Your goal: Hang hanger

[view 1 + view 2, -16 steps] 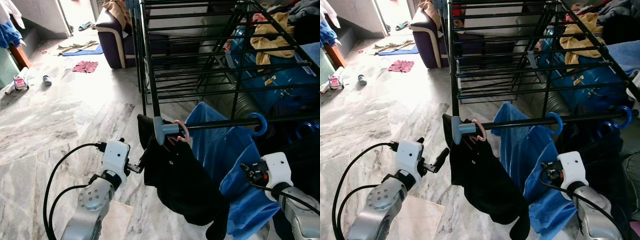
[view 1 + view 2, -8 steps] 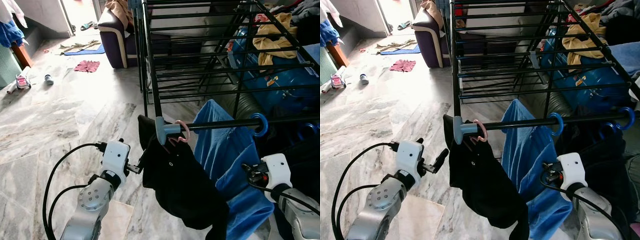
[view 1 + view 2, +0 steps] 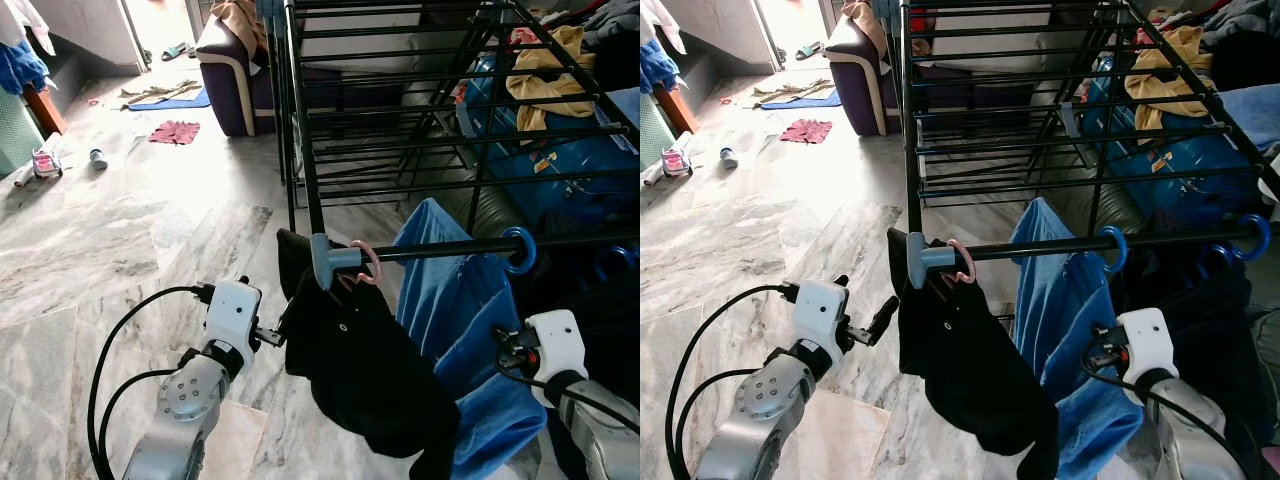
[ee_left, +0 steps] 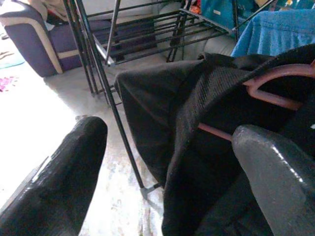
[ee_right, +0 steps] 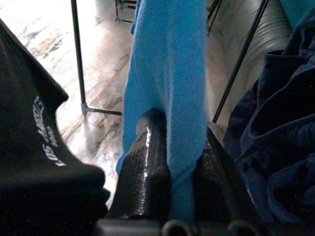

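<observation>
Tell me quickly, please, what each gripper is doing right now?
Left gripper: open, beside the black garment, holding nothing.
Right gripper: shut on the blue cloth.

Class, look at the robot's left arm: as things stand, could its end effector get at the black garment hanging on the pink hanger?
Probably yes. The left end effector is open, right beside the black garment, whose cloth lies just beyond its fingers; nothing stands between them. The pink hanger hooks the rail above.

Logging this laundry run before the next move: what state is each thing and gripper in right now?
Pink hanger: hooked on the rack rail, carrying the black shirt.
Black shirt: hanging from the pink hanger.
Blue cloth: hanging, pinched between the right gripper's fingers.
Blue hanger: hooked on the rail.
Left gripper: open, at the black shirt.
Right gripper: shut on the blue cloth.
</observation>
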Motion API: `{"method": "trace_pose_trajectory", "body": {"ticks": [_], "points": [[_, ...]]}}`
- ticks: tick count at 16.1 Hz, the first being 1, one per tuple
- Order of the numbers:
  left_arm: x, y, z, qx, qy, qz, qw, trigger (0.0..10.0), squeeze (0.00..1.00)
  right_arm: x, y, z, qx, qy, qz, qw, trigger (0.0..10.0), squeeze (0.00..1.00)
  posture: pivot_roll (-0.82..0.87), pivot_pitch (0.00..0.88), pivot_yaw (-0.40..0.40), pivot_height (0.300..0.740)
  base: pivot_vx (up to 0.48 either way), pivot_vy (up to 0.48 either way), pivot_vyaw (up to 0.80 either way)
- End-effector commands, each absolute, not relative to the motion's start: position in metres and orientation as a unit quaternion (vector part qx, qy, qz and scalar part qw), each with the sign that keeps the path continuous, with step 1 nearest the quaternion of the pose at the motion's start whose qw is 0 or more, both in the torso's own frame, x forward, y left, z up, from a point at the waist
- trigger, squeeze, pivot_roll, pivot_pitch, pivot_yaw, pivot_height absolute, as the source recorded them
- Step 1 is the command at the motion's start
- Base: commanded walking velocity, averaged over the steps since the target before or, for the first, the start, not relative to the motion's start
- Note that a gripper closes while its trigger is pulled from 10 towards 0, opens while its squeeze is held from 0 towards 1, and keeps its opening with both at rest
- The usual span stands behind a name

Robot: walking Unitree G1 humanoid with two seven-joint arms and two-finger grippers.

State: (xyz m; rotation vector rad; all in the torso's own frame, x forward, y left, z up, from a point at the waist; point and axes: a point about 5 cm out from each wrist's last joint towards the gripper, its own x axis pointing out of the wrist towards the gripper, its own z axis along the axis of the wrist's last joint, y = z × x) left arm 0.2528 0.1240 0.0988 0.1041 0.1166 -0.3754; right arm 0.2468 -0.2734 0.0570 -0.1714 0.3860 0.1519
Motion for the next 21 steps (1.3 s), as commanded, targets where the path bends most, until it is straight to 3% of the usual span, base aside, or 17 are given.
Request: {"method": "trace_pose_trajectory", "body": {"ticks": [1, 9, 11, 12, 14, 16, 17, 21], "points": [[0.250, 0.125, 0.095, 0.052, 0.065, -0.178, 0.980, 10.0, 0.00, 0.246, -0.272, 0.065, -0.093, 0.177, 0.064, 0.978, 0.0, 0.00, -0.02, 0.063, -0.004, 0.740, 0.000, 0.000, 0.00], [0.255, 0.125, 0.097, 0.032, 0.051, -0.152, 0.987, 10.0, 0.00, 0.255, -0.250, 0.104, -0.108, 0.069, 0.019, 0.991, 0.0, 0.00, -0.04, 0.041, 0.000, 0.740, 0.000, 0.000, 0.00], [0.256, 0.125, 0.101, 0.023, 0.037, -0.145, 0.989, 10.0, 0.00, 0.239, -0.252, 0.096, -0.121, 0.078, -0.016, 0.989, 4.7, 0.00, -0.04, 0.041, 0.000, 0.740, 0.000, 0.000, 0.00], [0.257, 0.125, 0.103, 0.019, 0.034, -0.142, 0.989, 10.0, 0.00, 0.235, -0.251, 0.094, -0.121, 0.081, -0.019, 0.989, 4.7, 0.00, -0.04, 0.041, 0.000, 0.740, 0.000, 0.000, 0.00], [0.258, 0.125, 0.104, 0.016, 0.031, -0.136, 0.990, 10.0, 0.00, 0.206, -0.243, 0.074, -0.129, 0.103, -0.024, 0.986, 6.9, 0.00, -0.04, 0.041, -0.004, 0.740, 0.000, 0.000, 0.00], [0.258, 0.125, 0.103, 0.018, 0.033, -0.133, 0.990, 10.0, 0.00, 0.198, -0.241, 0.068, -0.125, 0.113, -0.030, 0.985, 7.3, 0.00, -0.04, 0.044, -0.003, 0.740, 0.000, 0.000, 0.00], [0.258, 0.125, 0.103, 0.017, 0.033, -0.133, 0.990, 10.0, 0.00, 0.189, -0.234, 0.062, -0.124, 0.121, -0.025, 0.984, 10.0, 0.00, -0.04, 0.048, 0.000, 0.740, 0.000, 0.000, 0.00], [0.261, 0.124, 0.103, 0.017, 0.032, -0.136, 0.990, 10.0, 0.00, 0.185, -0.229, 0.062, -0.120, 0.121, -0.033, 0.985, 10.0, 0.00, -0.05, 0.048, 0.007, 0.740, 0.000, 0.000, 0.00]]}}
